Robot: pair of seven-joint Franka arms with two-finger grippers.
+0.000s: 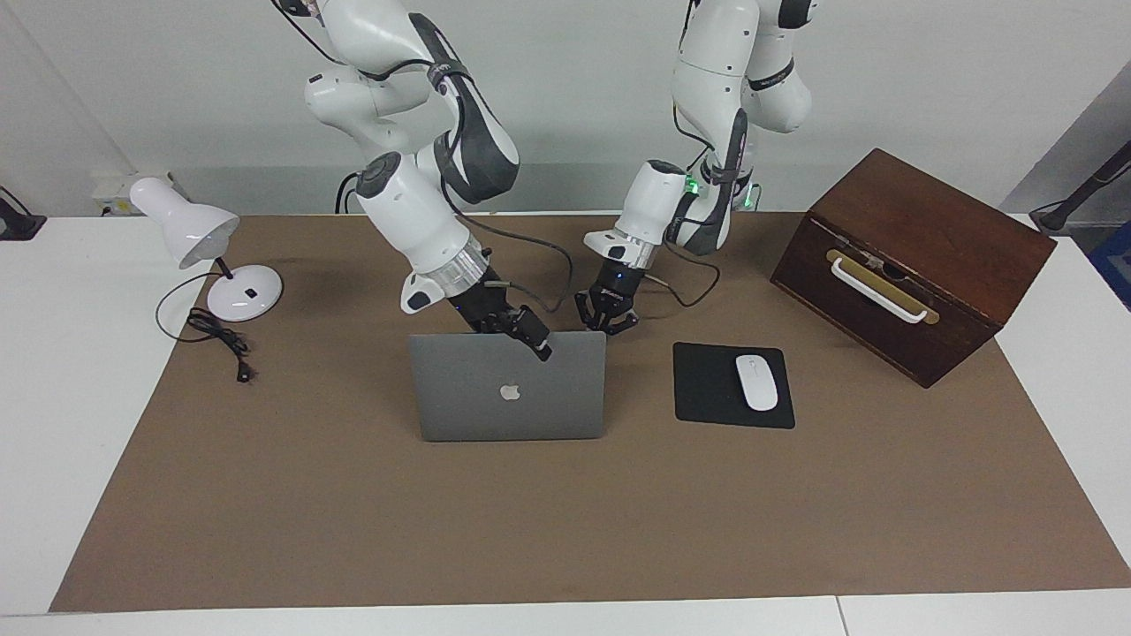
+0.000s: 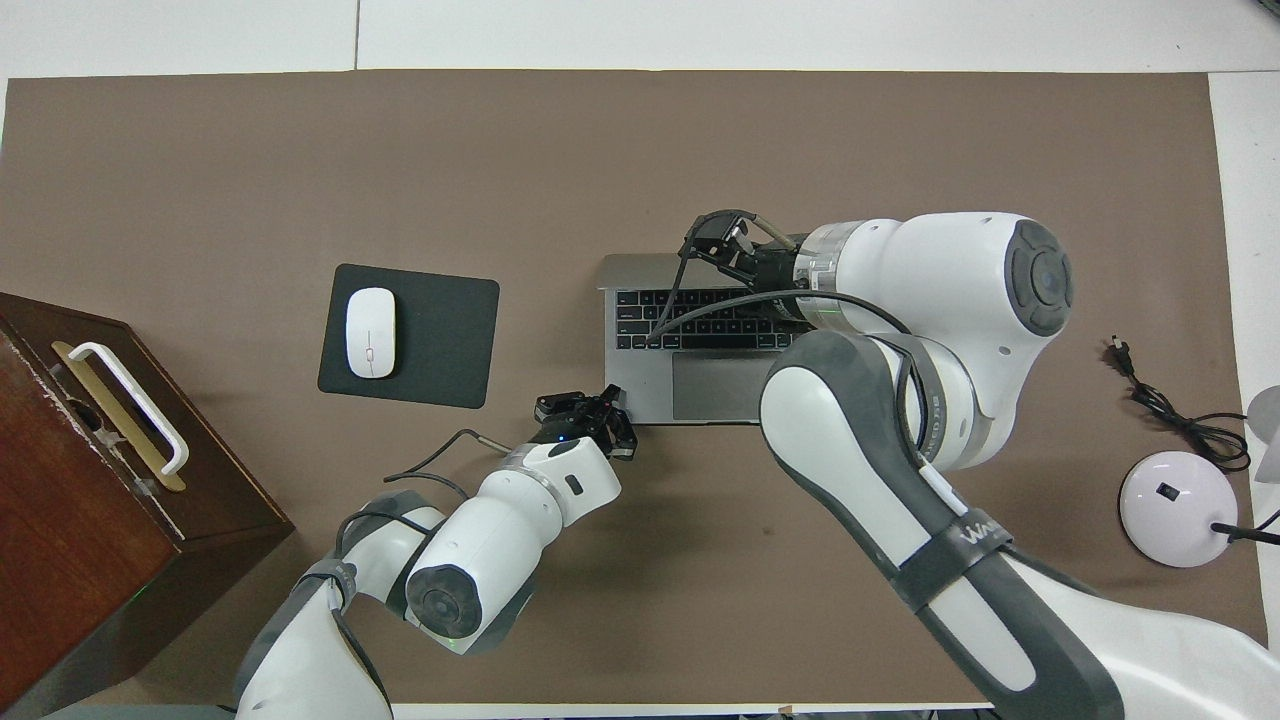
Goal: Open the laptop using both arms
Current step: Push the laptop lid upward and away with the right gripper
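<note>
The silver-grey laptop (image 1: 508,393) stands open in the middle of the brown mat, its lid with the apple logo nearly upright. Its keyboard (image 2: 700,320) shows in the overhead view. My right gripper (image 1: 535,344) (image 2: 720,240) is open, its fingertips at the lid's top edge toward the left arm's end. My left gripper (image 1: 610,322) (image 2: 590,408) is shut with nothing in it. It sits low at the corner of the laptop's base that is nearest the robots, toward the left arm's end.
A black mouse pad (image 1: 707,389) with a white mouse (image 1: 756,382) lies beside the laptop toward the left arm's end, with a dark wooden box (image 1: 910,265) past it. A white desk lamp (image 1: 216,265) and its cable (image 1: 221,340) are at the right arm's end.
</note>
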